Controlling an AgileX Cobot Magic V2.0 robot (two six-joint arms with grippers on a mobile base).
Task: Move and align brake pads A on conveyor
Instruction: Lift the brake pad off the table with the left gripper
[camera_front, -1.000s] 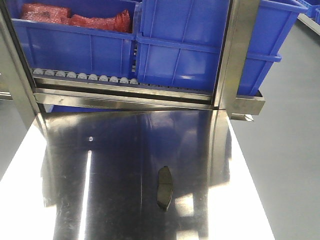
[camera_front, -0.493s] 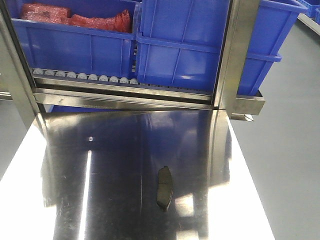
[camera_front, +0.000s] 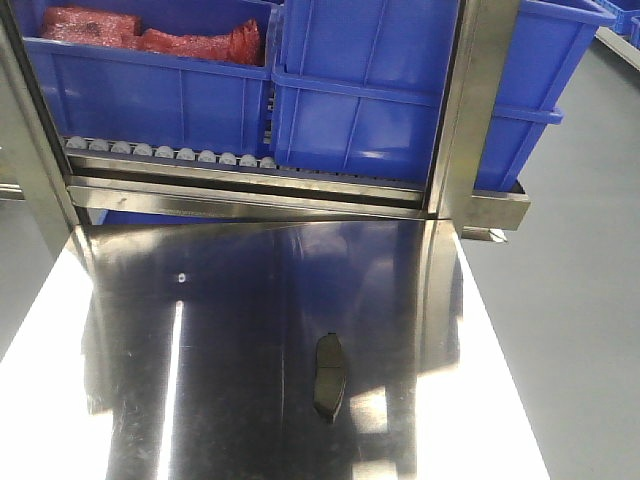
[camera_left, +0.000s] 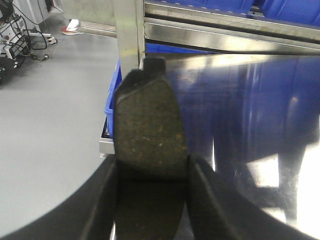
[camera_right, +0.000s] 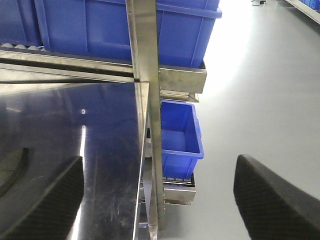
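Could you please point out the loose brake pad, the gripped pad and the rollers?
loose brake pad (camera_front: 329, 377), front view, its middle.
gripped pad (camera_left: 150, 135), left wrist view, its rough face.
rollers (camera_front: 165, 152), front view, one roller mid-row.

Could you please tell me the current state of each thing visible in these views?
held brake pad: clamped between the fingers.
left gripper: shut on held brake pad.
second brake pad: lying flat on the steel tabletop, untouched.
right gripper: open, empty.
upper blue bin: holds red bagged items.
low blue bin: looks empty.
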